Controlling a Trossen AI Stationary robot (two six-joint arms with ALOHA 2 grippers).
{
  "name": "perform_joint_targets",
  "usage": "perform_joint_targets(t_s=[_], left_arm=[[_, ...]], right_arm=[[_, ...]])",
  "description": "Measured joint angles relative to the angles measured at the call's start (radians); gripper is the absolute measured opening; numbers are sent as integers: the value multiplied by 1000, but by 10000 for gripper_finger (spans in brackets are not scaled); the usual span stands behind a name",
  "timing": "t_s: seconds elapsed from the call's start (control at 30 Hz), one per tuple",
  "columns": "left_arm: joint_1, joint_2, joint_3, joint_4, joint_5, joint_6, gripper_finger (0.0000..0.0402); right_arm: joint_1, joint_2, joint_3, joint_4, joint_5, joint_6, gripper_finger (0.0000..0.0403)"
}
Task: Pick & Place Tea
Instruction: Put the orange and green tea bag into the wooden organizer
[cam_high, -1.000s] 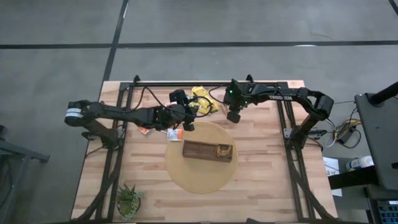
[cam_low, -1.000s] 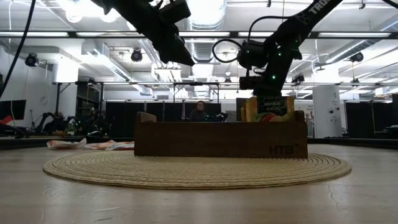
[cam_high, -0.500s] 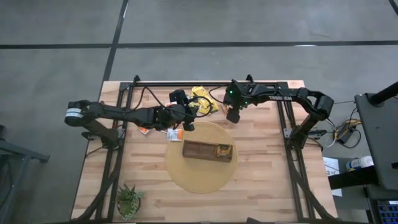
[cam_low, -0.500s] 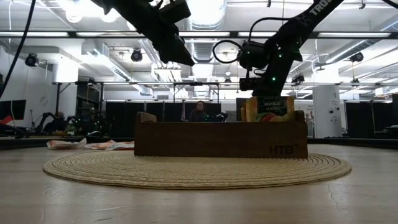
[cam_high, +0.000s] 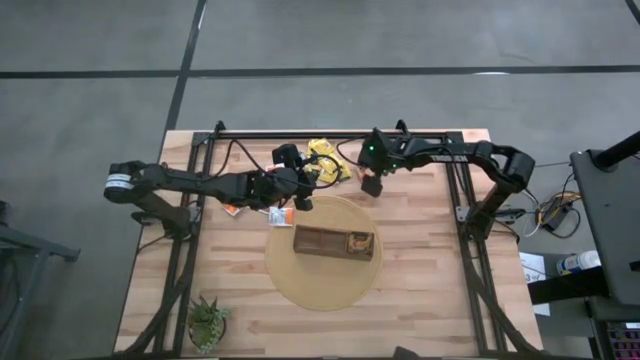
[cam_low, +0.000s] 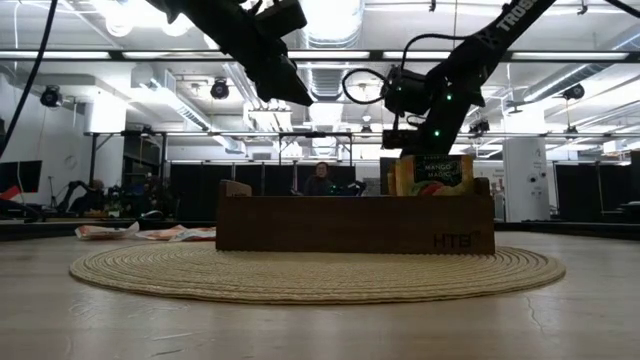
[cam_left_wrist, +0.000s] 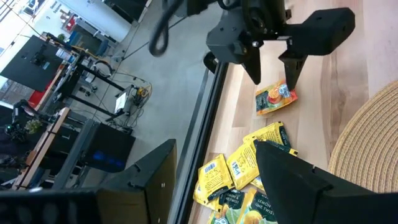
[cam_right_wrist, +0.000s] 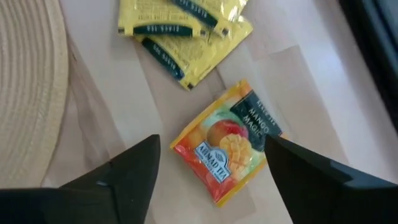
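**Mango tea sachet: grasp pending**

Mango tea sachet (cam_right_wrist: 225, 155) lay flat on bare wood, centre frame in the right wrist view, beside yellow sachets (cam_right_wrist: 183, 31). Right gripper (cam_right_wrist: 211, 168) hovered above, fingers spread wide, holding nothing. Advice: descend straight, straddle opposite edges, close gently. Left gripper (cam_left_wrist: 214, 186) waited open, empty.

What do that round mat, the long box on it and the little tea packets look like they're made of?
The round mat looks like woven straw or similar fibre: tan, matte, with coiled ridges. The long box appears to be dark-stained wood, matte, though painted board is possible. The mango tea sachet and yellow sachets look like printed foil or coated paper: glossy, crinkled, with crimped edges.
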Motion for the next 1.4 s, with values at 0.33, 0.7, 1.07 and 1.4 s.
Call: perform_joint_targets(t_s=[0.33, 0.7, 1.07, 1.4], left_arm=[[0, 0, 0, 0, 0, 0, 215], [0, 0, 0, 0, 0, 0, 215], [0, 0, 0, 0, 0, 2, 215], [0, 0, 0, 0, 0, 3, 215]], right_arm=[[1, 36, 3, 0, 0, -102, 279], [1, 34, 4, 2, -2, 93, 284], [1, 33, 4, -3, 0, 349, 295], [-2, 35, 4, -30, 105, 449, 294]])
